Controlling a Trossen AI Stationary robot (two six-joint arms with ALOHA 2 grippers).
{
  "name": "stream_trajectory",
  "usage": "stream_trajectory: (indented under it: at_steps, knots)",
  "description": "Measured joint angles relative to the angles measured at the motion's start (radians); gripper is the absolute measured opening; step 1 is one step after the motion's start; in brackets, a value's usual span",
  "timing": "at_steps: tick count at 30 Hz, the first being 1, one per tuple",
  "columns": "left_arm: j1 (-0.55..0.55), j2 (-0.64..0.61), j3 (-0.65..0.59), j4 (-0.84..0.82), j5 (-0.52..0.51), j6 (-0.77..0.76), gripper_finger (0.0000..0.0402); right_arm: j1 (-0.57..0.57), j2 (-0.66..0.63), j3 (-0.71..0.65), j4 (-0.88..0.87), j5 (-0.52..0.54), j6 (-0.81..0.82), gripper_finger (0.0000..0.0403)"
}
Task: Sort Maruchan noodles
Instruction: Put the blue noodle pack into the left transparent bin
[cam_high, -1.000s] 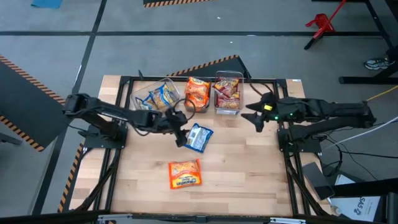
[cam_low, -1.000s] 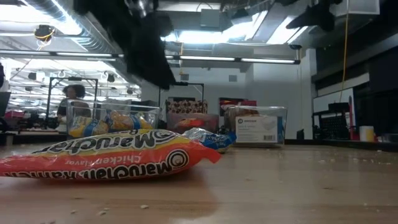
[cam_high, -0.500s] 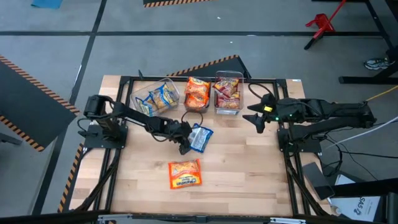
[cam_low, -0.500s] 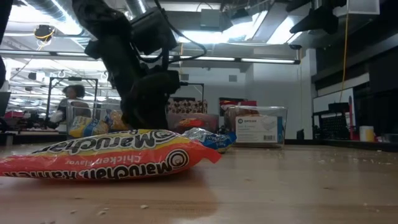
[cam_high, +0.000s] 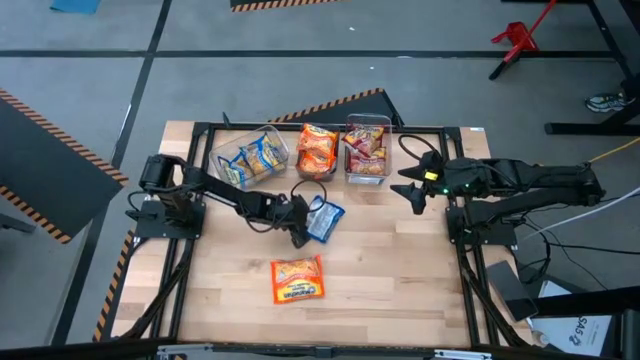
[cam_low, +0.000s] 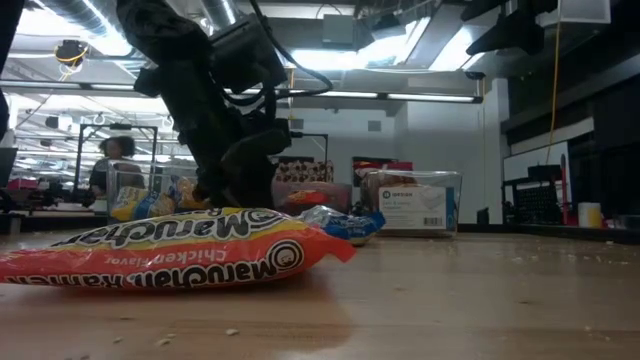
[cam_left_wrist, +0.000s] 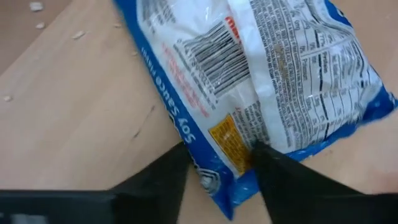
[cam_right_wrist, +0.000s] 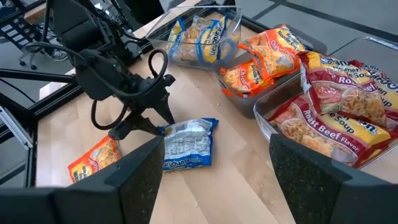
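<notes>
Pale wooden tabletop (cam_high: 400, 290) carried three clear bins along its far edge: blue packets (cam_high: 253, 155) toward the left corner, orange packets (cam_high: 318, 146) in the middle, red packets (cam_high: 366, 152) rightmost. Near the middle, the left pincer (cam_high: 301, 236) stood low over a loose blue packet (cam_high: 323, 220), fingers (cam_left_wrist: 277, 165) spread astride its near corner, not yet pinching. Grasping looked like the step in hand; next it called for closing, lifting, and carrying to the blue bin. An orange packet (cam_high: 297, 279) waited nearer the front edge. The right pincer (cam_high: 413, 190) hovered spread and empty near the right edge.
</notes>
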Motion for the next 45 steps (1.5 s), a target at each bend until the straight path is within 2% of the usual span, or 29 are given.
stream_trajectory:
  at_steps: [7, 9, 15, 20, 31, 40, 45]
  knots:
    - [0.017, -0.007, -0.002, -0.002, 0.009, -0.035, 0.0036, 0.000, 0.000, 0.000, 0.000, 0.000, -0.003, 0.0278]
    - [0.019, -0.019, -0.003, 0.009, 0.026, -0.042, 0.0015, 0.000, 0.000, 0.000, 0.000, 0.000, -0.003, 0.0278]
    - [0.013, -0.062, 0.033, -0.005, 0.082, -0.058, 0.0006, 0.000, 0.000, 0.000, -0.001, 0.000, -0.003, 0.0278]
    - [0.015, -0.143, 0.079, -0.018, 0.067, -0.077, 0.0004, 0.000, 0.000, 0.000, -0.007, 0.000, -0.003, 0.0278]
    - [0.042, -0.381, 0.190, -0.252, -0.066, -0.080, 0.0003, 0.000, 0.000, 0.000, -0.005, 0.000, -0.023, 0.0278]
    - [0.104, -0.609, 0.263, -0.502, -0.273, -0.101, 0.0003, 0.000, 0.000, 0.000, -0.004, 0.043, -0.029, 0.0278]
    - [0.155, -0.714, 0.264, -0.668, -0.347, -0.151, 0.0003, 0.000, 0.000, 0.000, -0.004, 0.061, -0.030, 0.0278]
